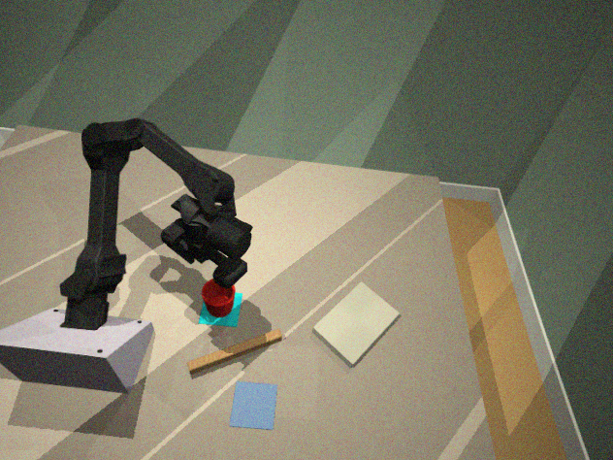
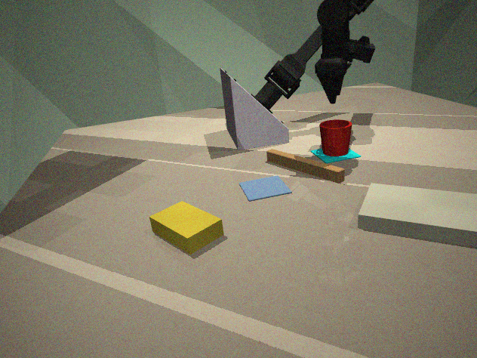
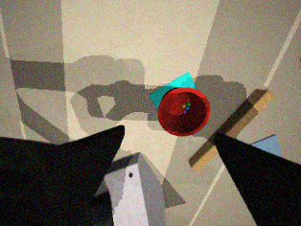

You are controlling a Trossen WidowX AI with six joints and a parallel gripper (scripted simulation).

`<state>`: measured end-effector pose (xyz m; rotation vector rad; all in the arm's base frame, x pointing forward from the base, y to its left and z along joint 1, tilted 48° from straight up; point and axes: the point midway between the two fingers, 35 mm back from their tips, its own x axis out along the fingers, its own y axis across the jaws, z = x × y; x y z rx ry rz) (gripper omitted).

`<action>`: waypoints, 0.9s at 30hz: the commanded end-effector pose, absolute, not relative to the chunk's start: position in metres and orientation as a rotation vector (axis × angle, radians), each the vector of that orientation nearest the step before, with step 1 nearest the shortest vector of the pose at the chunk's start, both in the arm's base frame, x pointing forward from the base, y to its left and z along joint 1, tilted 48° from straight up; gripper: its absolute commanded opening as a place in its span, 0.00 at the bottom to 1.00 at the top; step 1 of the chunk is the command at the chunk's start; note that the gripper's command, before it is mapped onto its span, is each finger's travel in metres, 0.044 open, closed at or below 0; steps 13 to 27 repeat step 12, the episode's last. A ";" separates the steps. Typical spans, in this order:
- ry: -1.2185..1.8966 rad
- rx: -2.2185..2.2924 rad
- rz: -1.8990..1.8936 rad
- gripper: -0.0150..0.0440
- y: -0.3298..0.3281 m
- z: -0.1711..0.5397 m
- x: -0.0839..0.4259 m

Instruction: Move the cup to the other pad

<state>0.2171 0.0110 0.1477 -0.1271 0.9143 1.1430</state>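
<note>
Red cup (image 1: pixel 217 303) (image 2: pixel 335 138) (image 3: pixel 168 120) upright on the cyan pad (image 1: pixel 238 316) (image 2: pixel 327 158) (image 3: pixel 186 80), marbles (image 3: pixel 186 108) inside.
Jaws released, the gripper (image 1: pixel 209 267) (image 2: pixel 333 102) (image 3: pixel 168 133) hangs above, grasping nothing; in the top view, the blue pad (image 1: pixel 253 405) (image 2: pixel 266 187) (image 3: pixel 269 145) lies between five and six o'clock from it.

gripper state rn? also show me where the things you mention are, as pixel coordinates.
Gripper (image 1: pixel 205 262) (image 2: pixel 333 102) (image 3: pixel 168 133): open, holding nothing, above the red cup (image 1: pixel 218 299) (image 2: pixel 335 138) (image 3: pixel 184 125).

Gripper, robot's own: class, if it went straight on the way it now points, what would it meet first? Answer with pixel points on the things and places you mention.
Most likely the red cup (image 1: pixel 218 303) (image 2: pixel 335 138) (image 3: pixel 178 124): the open gripper (image 1: pixel 209 274) (image 2: pixel 332 102) (image 3: pixel 168 133) points down above it. Whether a finger would strike the rim or pass beside it is unclear.
</note>
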 end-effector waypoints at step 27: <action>0.924 -0.106 1.120 1.00 -0.007 0.164 0.215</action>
